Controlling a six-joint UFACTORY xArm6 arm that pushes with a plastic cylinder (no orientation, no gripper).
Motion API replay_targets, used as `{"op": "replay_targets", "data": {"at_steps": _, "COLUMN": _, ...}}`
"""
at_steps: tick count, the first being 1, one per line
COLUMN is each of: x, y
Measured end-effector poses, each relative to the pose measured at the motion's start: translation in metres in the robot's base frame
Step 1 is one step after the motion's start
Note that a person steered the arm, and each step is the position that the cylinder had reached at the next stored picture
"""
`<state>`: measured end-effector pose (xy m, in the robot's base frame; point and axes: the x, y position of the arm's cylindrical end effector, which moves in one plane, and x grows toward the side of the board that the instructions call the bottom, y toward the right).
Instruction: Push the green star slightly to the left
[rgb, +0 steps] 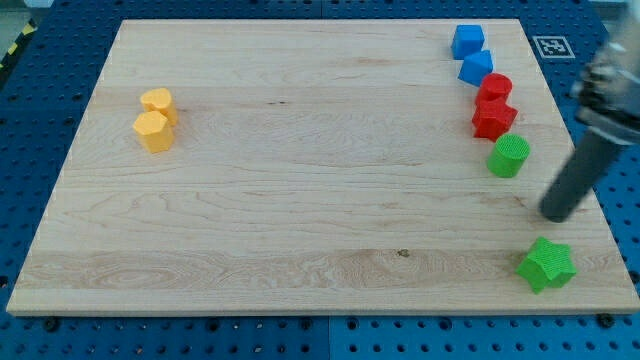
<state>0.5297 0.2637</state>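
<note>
The green star (546, 264) lies near the board's bottom right corner. My tip (555, 214) is the lower end of a dark rod that comes in from the view's right. It stands just above the star in the view, slightly to its right, with a small gap between them. A green cylinder (509, 156) sits above and to the left of the tip.
A red cylinder (494, 90) and a red star (493, 118) sit above the green cylinder. Two blue blocks (468, 41) (476, 67) lie at the top right. Two yellow blocks (157, 103) (153, 130) lie at the left. The board's right edge (600, 215) is close to the star.
</note>
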Motion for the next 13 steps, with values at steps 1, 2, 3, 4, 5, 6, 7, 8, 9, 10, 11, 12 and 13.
{"op": "replay_targets", "data": {"at_steps": 1, "x": 0.001, "y": 0.011}}
{"op": "replay_targets", "data": {"at_steps": 2, "x": 0.007, "y": 0.023}}
{"op": "replay_targets", "data": {"at_steps": 3, "x": 0.054, "y": 0.041}}
{"op": "replay_targets", "data": {"at_steps": 4, "x": 0.060, "y": 0.041}}
{"op": "replay_targets", "data": {"at_steps": 5, "x": 0.060, "y": 0.041}}
{"op": "replay_targets", "data": {"at_steps": 6, "x": 0.060, "y": 0.031}}
{"op": "replay_targets", "data": {"at_steps": 7, "x": 0.060, "y": 0.005}}
{"op": "replay_targets", "data": {"at_steps": 8, "x": 0.060, "y": -0.024}}
{"op": "replay_targets", "data": {"at_steps": 9, "x": 0.059, "y": -0.033}}
{"op": "replay_targets", "data": {"at_steps": 10, "x": 0.018, "y": -0.035}}
{"op": "replay_targets", "data": {"at_steps": 11, "x": -0.021, "y": -0.079}}
{"op": "replay_targets", "data": {"at_steps": 12, "x": -0.064, "y": -0.104}}
{"op": "replay_targets", "data": {"at_steps": 13, "x": -0.085, "y": -0.102}}
